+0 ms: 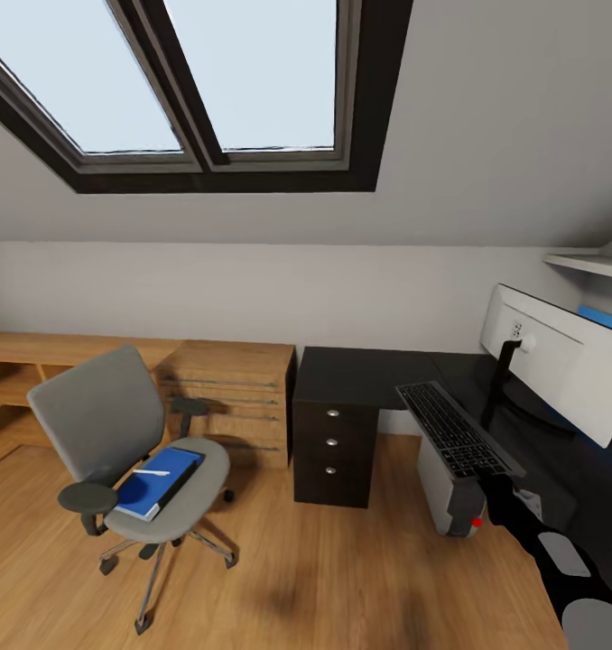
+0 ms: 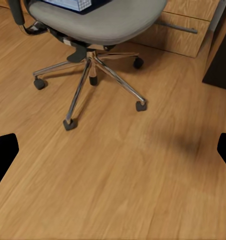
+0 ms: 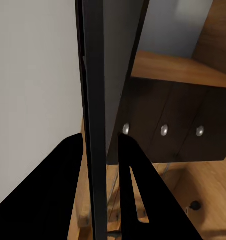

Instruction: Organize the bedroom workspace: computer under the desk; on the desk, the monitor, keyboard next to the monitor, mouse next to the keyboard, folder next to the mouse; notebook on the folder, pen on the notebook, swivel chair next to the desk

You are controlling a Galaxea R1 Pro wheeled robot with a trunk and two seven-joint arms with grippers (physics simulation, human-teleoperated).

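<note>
While my right gripper clamps the edge of the keyboard, I see the board held tilted above the desk, beside the monitor. My left gripper hangs with jaws spread over the wooden floor. I see the folder lying on the swivel chair, apart from the desk.

The right gripper clamps the keyboard edge-on, desk drawers beyond.
</note>
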